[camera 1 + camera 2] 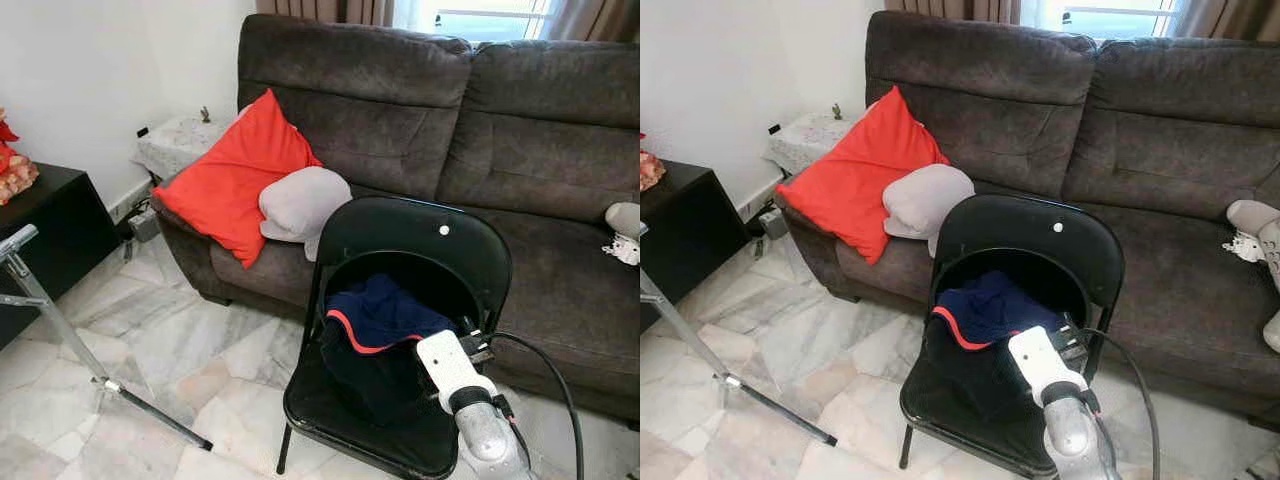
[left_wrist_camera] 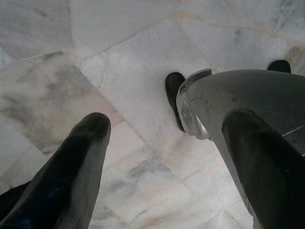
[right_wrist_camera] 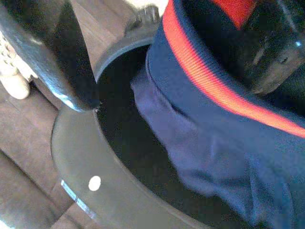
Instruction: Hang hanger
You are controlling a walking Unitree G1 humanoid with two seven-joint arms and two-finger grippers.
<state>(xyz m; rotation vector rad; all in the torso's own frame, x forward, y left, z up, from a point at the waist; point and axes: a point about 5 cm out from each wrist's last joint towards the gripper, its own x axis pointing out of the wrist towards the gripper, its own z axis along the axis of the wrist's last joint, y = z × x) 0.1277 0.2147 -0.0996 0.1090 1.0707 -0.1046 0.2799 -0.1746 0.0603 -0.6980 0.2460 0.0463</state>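
A navy garment (image 1: 385, 312) with red trim lies bunched on the seat of a black folding chair (image 1: 410, 245) in front of the sofa. My right gripper (image 3: 174, 81) reaches down over the chair from the front right, its white and silver wrist (image 1: 455, 368) above the seat. Its fingers (image 3: 52, 52) stand wide apart, open, with the red-trimmed edge (image 3: 214, 81) of the garment lying between them. I cannot make out a hanger in the folds. My left gripper (image 2: 169, 121) hangs open over the marble floor beside my own leg.
A dark grey sofa (image 1: 520, 150) stands behind the chair, with a red cushion (image 1: 235, 175) and a grey cushion (image 1: 300, 205) on it. A metal stand (image 1: 50, 320) slants across the floor at the left, beside a black cabinet (image 1: 45, 230).
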